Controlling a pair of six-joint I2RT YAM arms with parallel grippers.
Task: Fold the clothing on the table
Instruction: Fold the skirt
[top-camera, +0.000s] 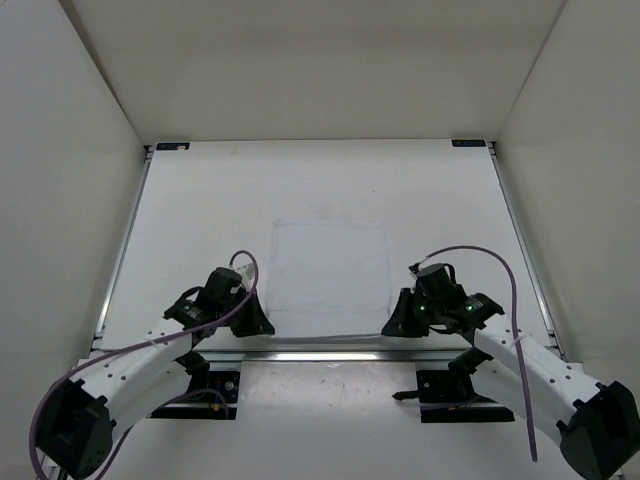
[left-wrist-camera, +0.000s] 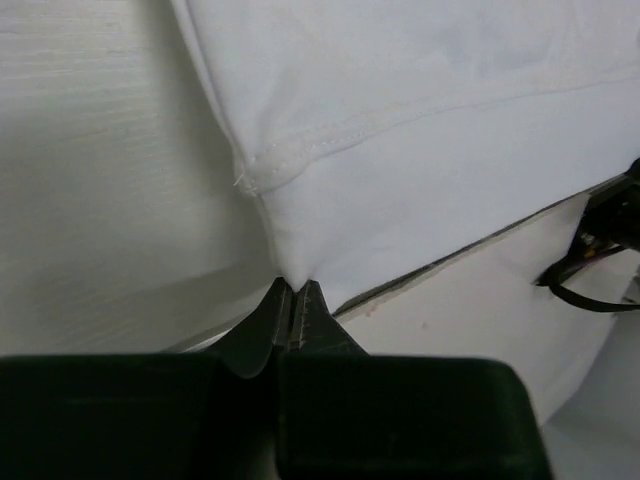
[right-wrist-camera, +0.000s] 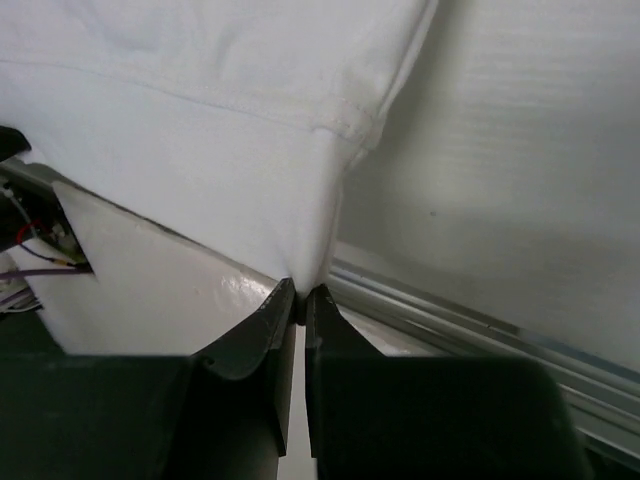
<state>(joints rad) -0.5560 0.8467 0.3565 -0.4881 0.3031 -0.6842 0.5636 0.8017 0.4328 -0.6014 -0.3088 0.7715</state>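
White and thin, the clothing (top-camera: 330, 275) lies spread as a rough square on the worktop (top-camera: 200, 200). It sits a little toward 6 o'clock from the middle, with its near edge running along the metal edge rail (top-camera: 330, 342). Its far edge, toward 12 o'clock, lies flat with bare worktop beyond it.

Each arm has taken a near corner. The left end effector (left-wrist-camera: 295, 292) is clamped tight on the corner at about 7 o'clock of the cloth. Its wrist view shows the fabric drawn into a small peak that vanishes between the two closed jaws, with the stitched hem (left-wrist-camera: 300, 150) just above the pinch. The right end effector (right-wrist-camera: 300, 292) does the same at about 5 o'clock, jaws pressed together on a tuck of fabric just over the rail.

The placing makes sense to me. With both near corners pinched at once, the whole near edge can be lifted level and carried toward 12 o'clock, so the cloth doubles over itself without skewing. Gripping at the very corners should also keep the hem taut between the arms. I'd judge the fold itself not yet begun, since the piece lies in one flat spread. The risk, as I see it, is that so slight a bite slips out once tension comes on.
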